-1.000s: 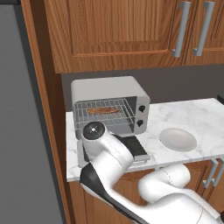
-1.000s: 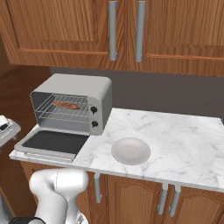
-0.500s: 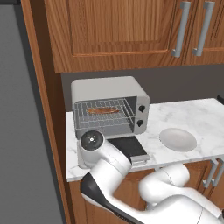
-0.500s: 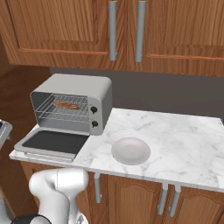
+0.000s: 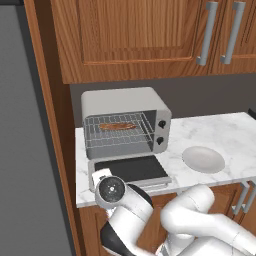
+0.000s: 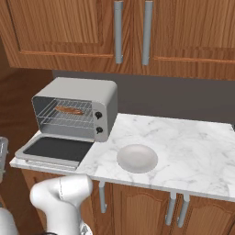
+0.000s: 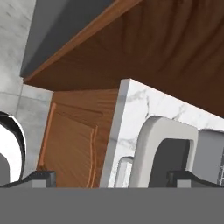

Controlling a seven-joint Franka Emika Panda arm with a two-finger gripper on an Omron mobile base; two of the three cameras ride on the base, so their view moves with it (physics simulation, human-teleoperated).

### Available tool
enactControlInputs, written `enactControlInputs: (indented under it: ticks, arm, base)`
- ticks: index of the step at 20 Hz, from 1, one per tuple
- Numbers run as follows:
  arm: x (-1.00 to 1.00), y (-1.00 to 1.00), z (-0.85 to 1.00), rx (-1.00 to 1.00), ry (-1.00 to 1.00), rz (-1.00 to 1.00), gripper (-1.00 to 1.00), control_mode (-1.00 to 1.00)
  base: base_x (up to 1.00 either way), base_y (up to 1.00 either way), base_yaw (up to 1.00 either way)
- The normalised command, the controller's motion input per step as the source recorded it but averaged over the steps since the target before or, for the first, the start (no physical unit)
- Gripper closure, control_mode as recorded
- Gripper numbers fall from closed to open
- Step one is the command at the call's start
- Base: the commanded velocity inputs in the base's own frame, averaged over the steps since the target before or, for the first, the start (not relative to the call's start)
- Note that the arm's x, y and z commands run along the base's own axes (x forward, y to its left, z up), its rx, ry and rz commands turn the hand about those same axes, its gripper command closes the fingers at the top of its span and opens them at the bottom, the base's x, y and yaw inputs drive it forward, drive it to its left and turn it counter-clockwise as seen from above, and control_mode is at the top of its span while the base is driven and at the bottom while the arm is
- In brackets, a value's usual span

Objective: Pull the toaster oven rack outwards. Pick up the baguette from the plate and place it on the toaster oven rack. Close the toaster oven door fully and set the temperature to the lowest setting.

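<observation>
Gripper fingertips (image 7: 107, 178) sit spread wide and empty, low beside the counter's (image 7: 131, 127) edge, with the open door (image 7: 168, 151) just ahead of them. Lifting from here, one finger could snag the door's rim and jolt the oven (image 5: 125, 107). Above and beyond, the slim brown baguette (image 5: 117, 126) lies on the rack (image 5: 120, 136).

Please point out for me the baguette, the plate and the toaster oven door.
baguette (image 5: 117, 126), left base view, middle of the loaf on the rack.
plate (image 6: 137, 158), right base view, centre of the dish.
toaster oven door (image 5: 131, 168), left base view, dark glass pane.
</observation>
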Motion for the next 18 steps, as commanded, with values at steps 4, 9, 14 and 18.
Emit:
enactControlInputs:
  ticks: [4,9,14,18]
  arm:
    - [0.16,0.26,-0.07,-0.01,-0.17,0.02,-1.00,-1.00]
    - [0.31,0.18,0.00,0.00,-0.13,0.00,-1.00,-1.00]
    - [0.35,0.03,0.00,0.00,-0.01,-0.03,-1.00,-1.00]
    - [0.28,0.00,-0.05,0.00,0.00,-0.05,-1.00,-1.00]
  base:
    - [0.00,0.00,0.00]
    - [0.00,0.00,0.00]
    - [0.00,0.00,0.00]
    - [0.00,0.00,0.00]
